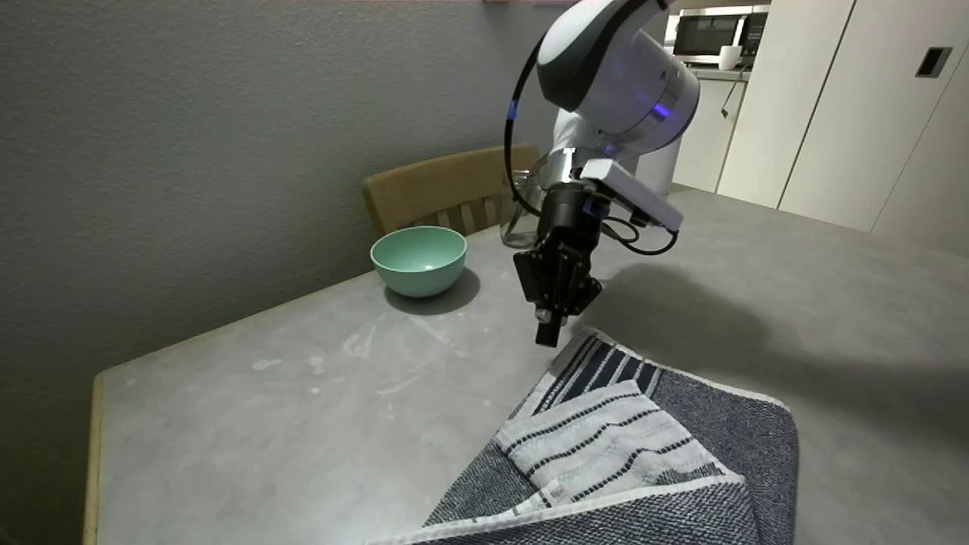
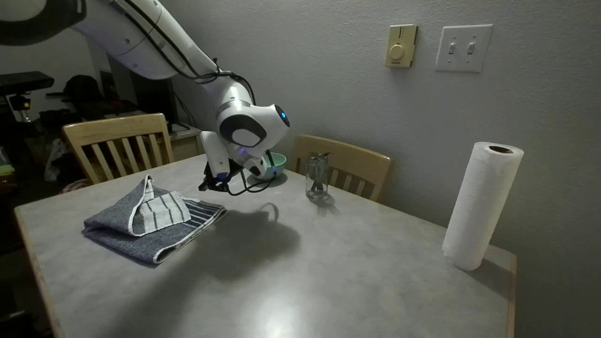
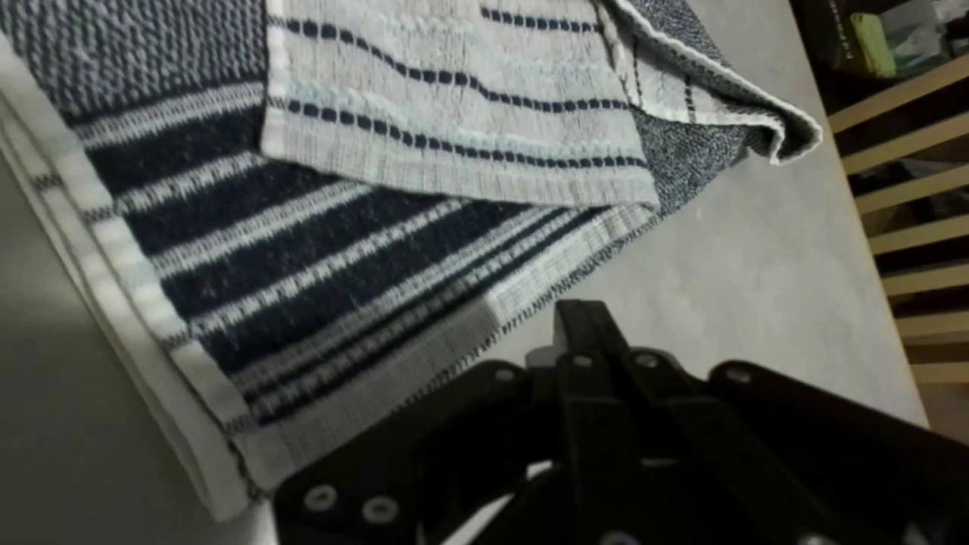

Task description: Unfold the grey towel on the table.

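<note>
The grey towel (image 1: pixel 719 424) lies partly folded on the table (image 1: pixel 227 439). A pale flap with dashed dark lines is turned back over its dark striped band, and in an exterior view one corner of the towel (image 2: pixel 131 246) stands raised in a peak. My gripper (image 1: pixel 548 333) hangs over the tabletop, close to the striped end. In the wrist view the fingertips of the gripper (image 3: pixel 583 314) meet with nothing between them. They appear just outside the towel's pale striped edge (image 3: pixel 454 341); whether they touch it I cannot tell.
A teal bowl (image 1: pixel 420 261) and a glass jar (image 2: pixel 317 178) stand near the wall side, by a wooden chair (image 2: pixel 338 155). A paper towel roll (image 2: pixel 481 206) stands at the table's far corner. Another wooden chair (image 2: pixel 117 145) is behind the towel.
</note>
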Robot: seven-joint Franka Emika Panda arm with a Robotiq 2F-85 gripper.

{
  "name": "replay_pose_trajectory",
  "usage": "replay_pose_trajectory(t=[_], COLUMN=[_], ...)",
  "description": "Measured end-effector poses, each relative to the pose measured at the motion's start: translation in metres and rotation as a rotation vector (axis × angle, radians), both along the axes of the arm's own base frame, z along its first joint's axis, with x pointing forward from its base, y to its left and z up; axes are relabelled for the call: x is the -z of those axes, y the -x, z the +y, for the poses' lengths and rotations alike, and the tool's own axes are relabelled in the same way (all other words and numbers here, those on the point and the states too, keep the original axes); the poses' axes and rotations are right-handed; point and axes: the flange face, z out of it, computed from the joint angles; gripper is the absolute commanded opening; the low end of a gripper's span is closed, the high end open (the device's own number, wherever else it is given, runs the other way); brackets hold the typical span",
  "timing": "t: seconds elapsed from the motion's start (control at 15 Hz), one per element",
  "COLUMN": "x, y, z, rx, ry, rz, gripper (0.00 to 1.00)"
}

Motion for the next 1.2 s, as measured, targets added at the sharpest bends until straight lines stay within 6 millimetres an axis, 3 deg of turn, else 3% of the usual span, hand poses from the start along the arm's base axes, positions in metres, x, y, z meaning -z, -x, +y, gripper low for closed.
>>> replay_pose_trajectory(t=[0.4,0.53,1.2], x=[-0.029,-0.029,0.011], y=[0.028,0.033,0.047], z=[0.004,0.006,0.003], rx=[-0.017,-0.020,0.089], ry=[0.188,0.212,0.430], rz=[0.081,0.071,-0.005], gripper=[0.00,0.00,0.00])
